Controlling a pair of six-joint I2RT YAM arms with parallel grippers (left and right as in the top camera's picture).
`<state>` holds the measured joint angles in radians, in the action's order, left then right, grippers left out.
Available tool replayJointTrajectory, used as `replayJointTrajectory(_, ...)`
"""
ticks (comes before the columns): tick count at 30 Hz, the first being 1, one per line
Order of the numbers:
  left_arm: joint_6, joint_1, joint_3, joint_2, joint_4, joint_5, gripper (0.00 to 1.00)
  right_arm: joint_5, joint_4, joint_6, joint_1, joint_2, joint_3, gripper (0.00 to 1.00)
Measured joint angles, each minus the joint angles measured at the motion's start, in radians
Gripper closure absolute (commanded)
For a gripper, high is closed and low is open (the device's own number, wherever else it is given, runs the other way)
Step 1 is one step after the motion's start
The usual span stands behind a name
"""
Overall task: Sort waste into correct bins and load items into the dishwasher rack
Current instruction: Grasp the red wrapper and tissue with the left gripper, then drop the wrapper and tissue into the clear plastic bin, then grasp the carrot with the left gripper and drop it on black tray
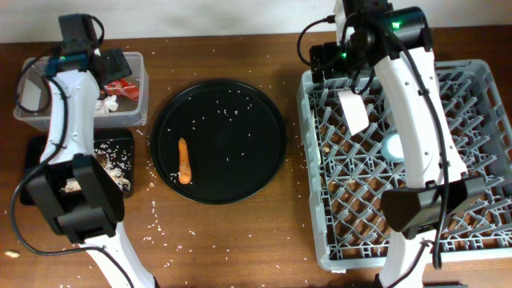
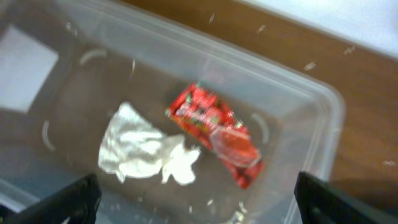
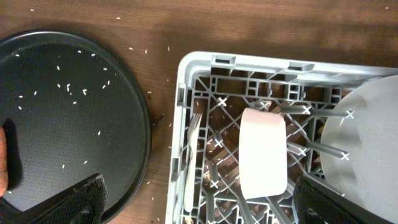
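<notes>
My left gripper (image 1: 112, 66) (image 2: 196, 208) is open above the clear tub (image 1: 141, 80) (image 2: 323, 106), which holds the red wrapper (image 1: 122, 88) (image 2: 217, 127) and the white tissue (image 1: 107, 103) (image 2: 143, 149). The black tray (image 1: 36, 150) holds beige food scraps (image 1: 112, 164). The carrot (image 1: 184, 160) lies on the round black tray (image 1: 240, 104). My right gripper (image 1: 346, 70) (image 3: 205, 208) is open above the back left corner of the dishwasher rack (image 1: 480, 76) (image 3: 186, 68). The cream bowl (image 1: 353, 110) (image 3: 262, 152), blue cup (image 1: 394, 146) and grey plate (image 3: 367, 143) stand in the rack.
Rice grains are scattered over the round tray and the table. A white utensil (image 3: 191, 155) leans inside the rack's left wall. A small tan lump (image 1: 10, 254) lies at the table's front left edge. Both arms reach in from the front.
</notes>
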<state>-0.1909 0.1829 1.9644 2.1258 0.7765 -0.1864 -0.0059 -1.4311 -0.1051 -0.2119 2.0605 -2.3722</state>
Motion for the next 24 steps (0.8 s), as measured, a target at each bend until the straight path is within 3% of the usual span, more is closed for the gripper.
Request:
replayJointTrajectory(3, 0.087, -0.015, 0.246, -0.009, 0.327, 0.145, 0.01, 0.002, -0.019, 0.014, 0.002, 0.0, 0.001, 0.05)
replayJointTrajectory(6, 0.119, -0.114, 0.309, -0.074, 0.656, 0.215, 0.01, 0.005, -0.035, 0.026, 0.014, 0.0, 0.001, 0.04)
replayJointTrajectory(8, 0.124, -0.173, 0.31, -0.076, 0.817, 0.236, 0.01, 0.005, -0.037, 0.027, 0.02, 0.0, 0.001, 0.03)
replayJointTrajectory(11, 0.123, -0.238, 0.294, -0.076, 0.905, 0.24, 0.01, 0.005, -0.036, 0.027, 0.021, 0.0, 0.001, 0.03)
replayJointTrajectory(15, 0.084, -0.338, 0.035, -0.092, 0.738, 0.243, 0.04, 0.005, -0.039, 0.027, 0.021, 0.0, 0.001, 0.02)
replayJointTrajectory(18, 0.059, -0.363, -0.283, -0.082, 0.454, 0.251, 0.16, 0.008, -0.037, 0.027, 0.021, 0.0, 0.002, 0.02)
replayJointTrajectory(24, 0.049, -0.332, -0.517, -0.08, 0.233, 0.249, 0.3, 0.008, -0.055, 0.026, 0.021, 0.0, 0.002, 0.02)
